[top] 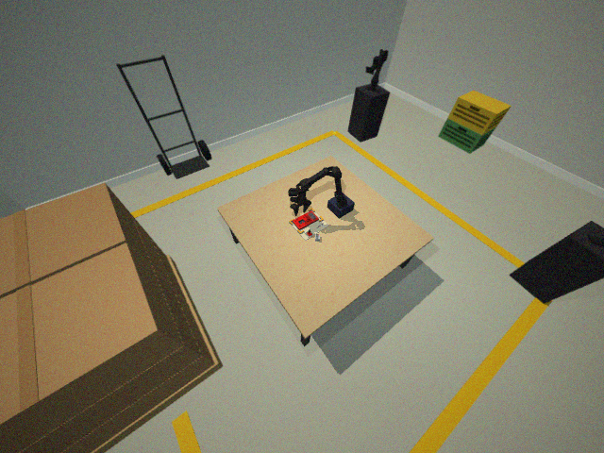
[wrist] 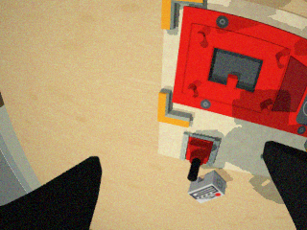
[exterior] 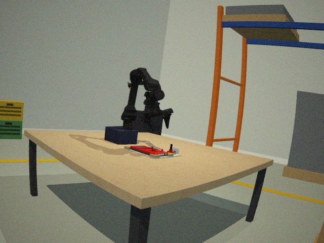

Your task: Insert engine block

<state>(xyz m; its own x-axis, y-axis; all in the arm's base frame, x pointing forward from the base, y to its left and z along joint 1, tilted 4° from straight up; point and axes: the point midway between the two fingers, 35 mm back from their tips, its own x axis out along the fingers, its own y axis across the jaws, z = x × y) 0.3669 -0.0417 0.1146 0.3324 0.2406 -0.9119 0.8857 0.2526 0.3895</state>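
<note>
Fingers (top: 301, 211) (exterior: 159, 125) released, spread wide, nothing btwn them; they hang above the bench (top: 317, 282) (exterior: 183, 172) (wrist: 96, 96). Engine block (top: 318, 237) (exterior: 175, 150) (wrist: 207, 187), small & grey w/ printed face + red dot, is on the bench below, btwn the two tips as the wrist cam sees it, nearer the RH tip's side. Car body (top: 298, 224) (exterior: 146, 149) (wrist: 192, 62) lies further out past the tips; its opening (wrist: 235, 62) w/ the rib (wrist: 232, 80) is ahead of the gap, block not in yet.

Handling, my guess: light, stiff plastic, won't squash; smooth sides cd slip or twist if pinched off-ctr. Not v. fragile, so a firm-ish squeeze shd be OK. Best hold: two opposite plain sides, mid-height or a bit above, pads square to them, slot side left free so it can go to the rib & the bottom sticks out for seating. What looks like the notch is at the block's upper L in wrist view; check before closing. Watch the black lever (exterior: 171, 146) (wrist: 194, 170) close by: a wide finger coming down there cd clip it, so pick grip angle w/ that in mind.
</note>
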